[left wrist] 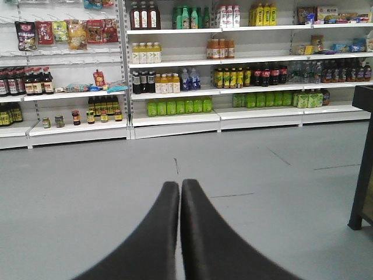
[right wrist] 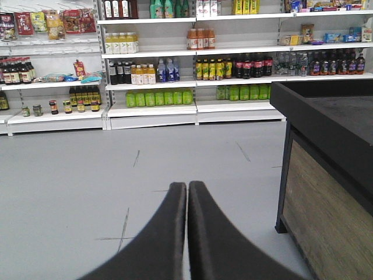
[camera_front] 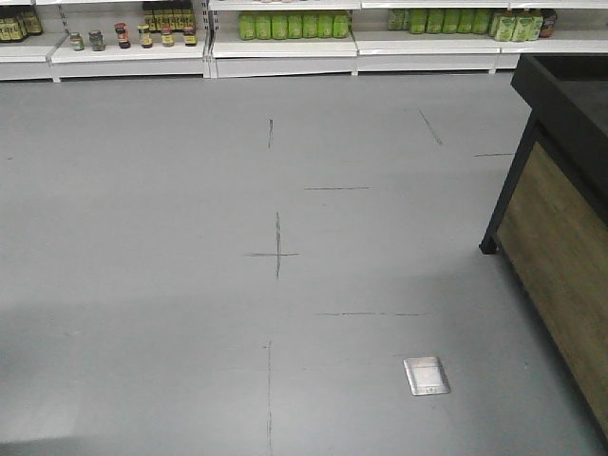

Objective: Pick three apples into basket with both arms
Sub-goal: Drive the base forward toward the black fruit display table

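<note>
Shelves (camera_front: 285, 43) were ranged along the far edge of the floor (camera_front: 142, 285); a counter (camera_front: 560, 218) was placed at the right, a floor plate (camera_front: 427, 375) left of it.

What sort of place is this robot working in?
Most likely a supermarket, or a mock-up of one: white shelves lined with rows of bottled drinks, hanging snack packets, and a black-topped wooden display stand.

Underfoot, a plain grey shop floor (camera_front: 142, 285), thin dark cross lines (camera_front: 276, 254) at centre; shiny silver square floor plate (camera_front: 427, 375) at five o'clock. At twelve, white metal shelving (camera_front: 285, 46) carrying lime-green plastic bottles (camera_front: 293, 25). At three, a black-framed counter (camera_front: 560, 247), tan wood-grain panel. Matte black on the left gripper (left wrist: 179, 184) and the right gripper (right wrist: 187, 185).
</note>
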You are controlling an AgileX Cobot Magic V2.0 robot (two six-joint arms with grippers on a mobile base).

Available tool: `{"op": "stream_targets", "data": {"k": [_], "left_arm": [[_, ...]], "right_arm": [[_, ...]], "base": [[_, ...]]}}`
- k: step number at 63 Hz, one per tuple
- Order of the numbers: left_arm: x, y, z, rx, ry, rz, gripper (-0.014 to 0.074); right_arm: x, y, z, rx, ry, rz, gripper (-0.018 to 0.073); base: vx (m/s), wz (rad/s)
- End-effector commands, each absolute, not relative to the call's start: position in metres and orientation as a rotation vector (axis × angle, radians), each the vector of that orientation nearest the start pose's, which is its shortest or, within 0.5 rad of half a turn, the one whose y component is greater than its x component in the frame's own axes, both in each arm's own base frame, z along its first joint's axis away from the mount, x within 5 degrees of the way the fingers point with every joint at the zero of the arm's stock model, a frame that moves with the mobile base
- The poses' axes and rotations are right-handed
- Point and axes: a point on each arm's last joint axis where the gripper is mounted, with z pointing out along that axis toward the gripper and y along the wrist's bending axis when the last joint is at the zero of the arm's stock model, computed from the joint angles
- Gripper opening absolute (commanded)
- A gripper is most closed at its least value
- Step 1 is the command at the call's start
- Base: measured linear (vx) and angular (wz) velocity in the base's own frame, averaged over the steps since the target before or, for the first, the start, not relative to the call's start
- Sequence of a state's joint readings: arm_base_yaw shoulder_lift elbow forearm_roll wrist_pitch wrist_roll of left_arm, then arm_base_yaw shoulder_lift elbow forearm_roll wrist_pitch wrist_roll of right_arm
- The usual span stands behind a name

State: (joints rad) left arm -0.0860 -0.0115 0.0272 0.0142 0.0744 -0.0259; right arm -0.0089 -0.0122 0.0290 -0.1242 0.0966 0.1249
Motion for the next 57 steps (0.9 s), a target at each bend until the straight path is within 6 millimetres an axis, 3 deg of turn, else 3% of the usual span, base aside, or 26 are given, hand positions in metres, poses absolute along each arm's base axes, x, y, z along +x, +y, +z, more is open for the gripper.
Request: {"op": "stream_targets", "data": {"k": [1, 57], "left_arm": [[0.0551, -0.0046, 0.2044, 0.046, 1.486, -0.085, -0.0006], [0.0551, -0.0046, 0.2044, 0.046, 1.486, -0.085, -0.0006]], "right_arm": [[0.0562, -0.0007, 0.1989, 0.0, 1.518, -0.017, -0.0008], [0.0562, -0.0007, 0.1989, 0.0, 1.518, -0.017, -0.0008]], "base": [[0.12, -0.01], [0.09, -0.05]]}}
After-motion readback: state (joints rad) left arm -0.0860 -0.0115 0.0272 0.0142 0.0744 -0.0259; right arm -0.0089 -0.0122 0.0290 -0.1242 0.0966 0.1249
